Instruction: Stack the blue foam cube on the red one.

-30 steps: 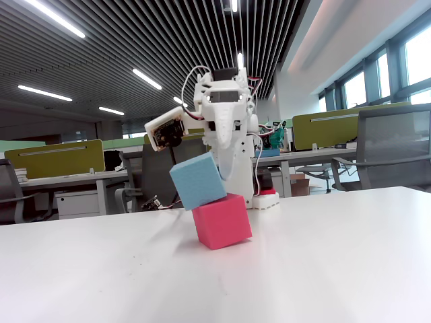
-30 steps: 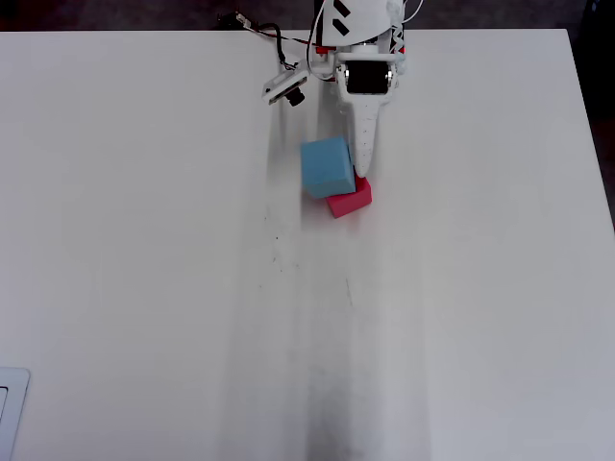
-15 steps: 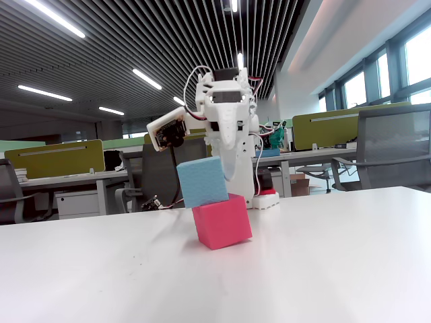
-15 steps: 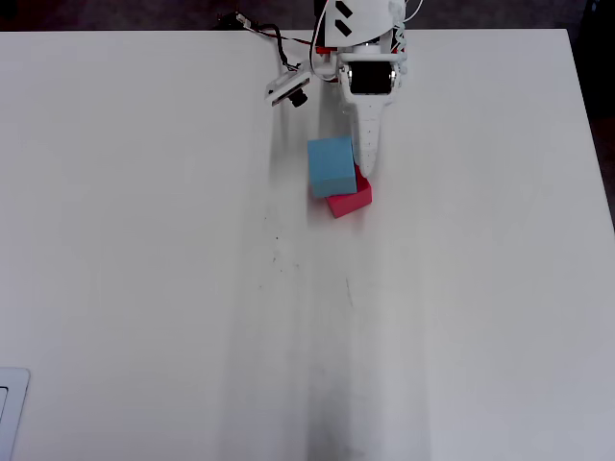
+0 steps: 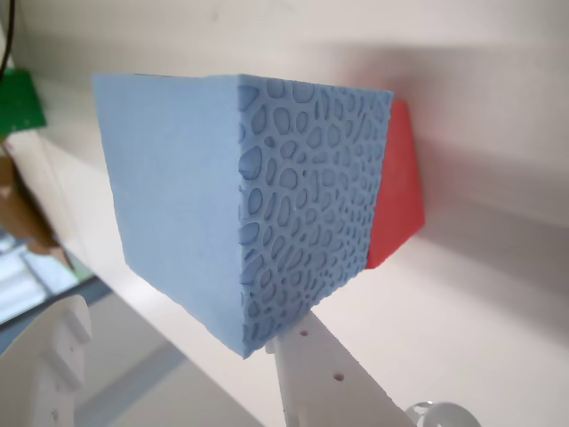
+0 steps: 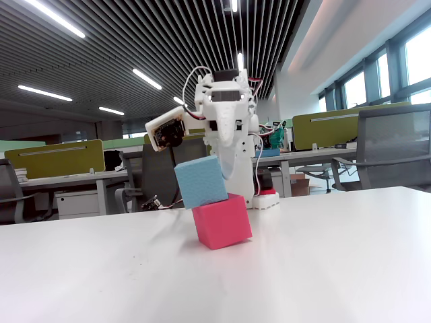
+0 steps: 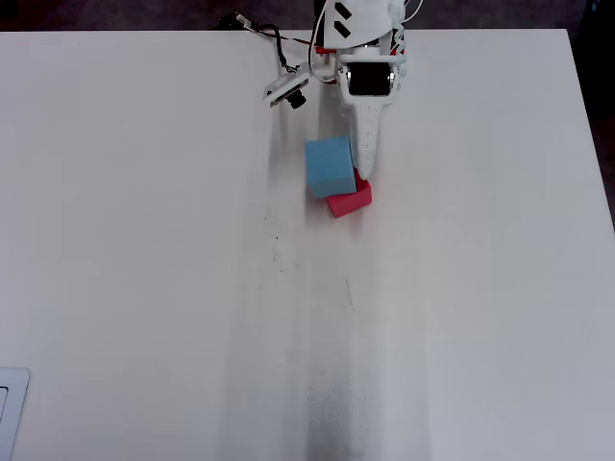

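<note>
Camera layout: low fixed view facing the arm; overhead straight down; wrist close-up.
All three share the cubes [image 6: 214,203].

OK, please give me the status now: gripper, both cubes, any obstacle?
Gripper shut on blue foam cube. Cube tilted, off-centre over red one, contact unclear. No obstacle visible.

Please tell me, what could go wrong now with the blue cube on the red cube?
1. The blue foam cube sits tilted and shifted to the left of the red one in the fixed view, overhanging it; it may slide off once released.
2. The overhead view shows the blue foam cube covering only part of the red one, so support is small.
3. The pincer is close beside both cubes; withdrawing may knock them.
</note>
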`<state>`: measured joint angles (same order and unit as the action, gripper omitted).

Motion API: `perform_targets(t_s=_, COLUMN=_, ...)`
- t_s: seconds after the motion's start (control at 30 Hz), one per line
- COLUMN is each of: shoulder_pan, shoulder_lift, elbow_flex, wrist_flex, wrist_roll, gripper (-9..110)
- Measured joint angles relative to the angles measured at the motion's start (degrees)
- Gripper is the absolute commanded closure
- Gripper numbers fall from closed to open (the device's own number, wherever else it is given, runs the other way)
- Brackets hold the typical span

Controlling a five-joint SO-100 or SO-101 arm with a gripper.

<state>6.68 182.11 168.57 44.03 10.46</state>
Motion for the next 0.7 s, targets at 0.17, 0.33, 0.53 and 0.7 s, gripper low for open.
perform_targets(t_s=0.17, shoulder_pan=0.00, shoulder_lift=0.00, elbow_flex=0.00, wrist_flex=0.00, wrist_roll=0.00, gripper=78)
perform_targets(t_s=0.33, shoulder_pan=0.00, shoulder_lift=0.00, elbow_flex=0.00, wrist_flex=0.00, wrist_roll=0.00, gripper=78)
perform_targets(t_s=0.53, shoulder_pan=-0.18, shoulder_lift=0.00, elbow_flex=0.53, wrist_flex=-1.05, wrist_roll=0.00, gripper=78)
perform_targets(t_s=0.7, shoulder_pan=-1.49, shoulder_lift=0.00, elbow_flex=0.53, wrist_flex=-0.53, wrist_roll=0.00, gripper=78)
